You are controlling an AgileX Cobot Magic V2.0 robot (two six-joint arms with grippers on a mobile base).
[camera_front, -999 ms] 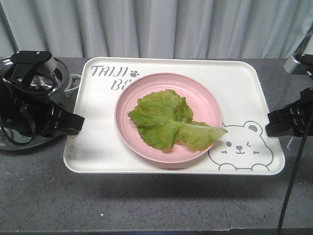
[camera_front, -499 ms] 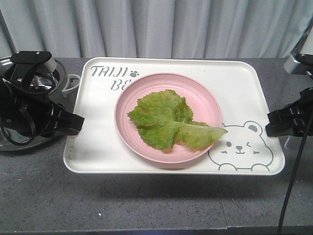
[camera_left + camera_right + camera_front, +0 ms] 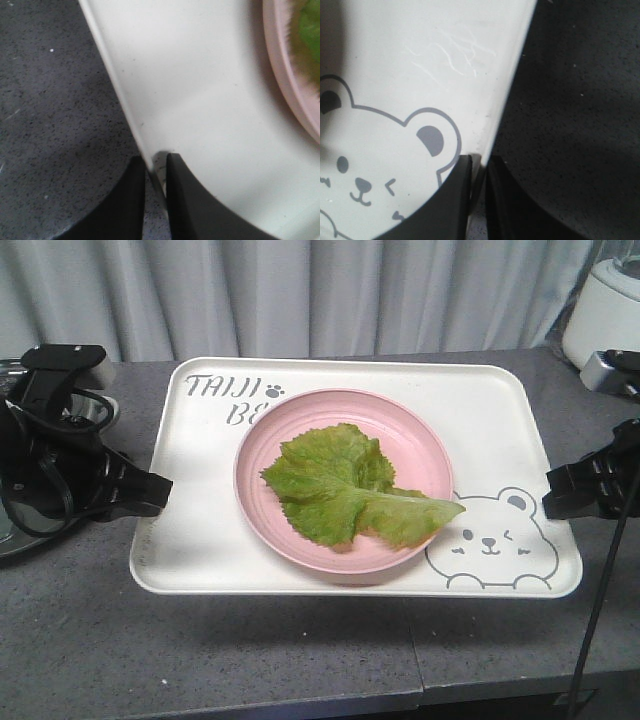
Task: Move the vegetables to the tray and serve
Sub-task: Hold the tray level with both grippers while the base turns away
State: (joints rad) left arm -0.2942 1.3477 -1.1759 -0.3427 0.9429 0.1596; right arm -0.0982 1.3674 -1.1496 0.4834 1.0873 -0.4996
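The vegetables, one crinkly green lettuce leaf [image 3: 345, 485], lie in a round pink plate [image 3: 420, 445] on the cream tray [image 3: 200, 530] with the bear face. The tray hangs level above the grey counter and casts a shadow under it. My left gripper [image 3: 160, 495] is shut on the tray's left rim; in the left wrist view the gripper [image 3: 156, 162] pinches the rim of the tray [image 3: 200, 90], with the plate [image 3: 285, 75] at the right. My right gripper [image 3: 552, 492] is shut on the right rim; the right wrist view shows it [image 3: 479, 162] clamped beside the bear's ear [image 3: 431, 140].
A white appliance [image 3: 605, 310] stands at the back right of the counter. A metal pan [image 3: 15, 535] lies at the far left, partly behind my left arm. A seam [image 3: 415, 660] crosses the counter near its front edge. Grey curtains hang behind.
The counter and background have slid left in the front view: the pan sits farther left and the white appliance has come into sight. Tray, plate and both grippers keep their places.
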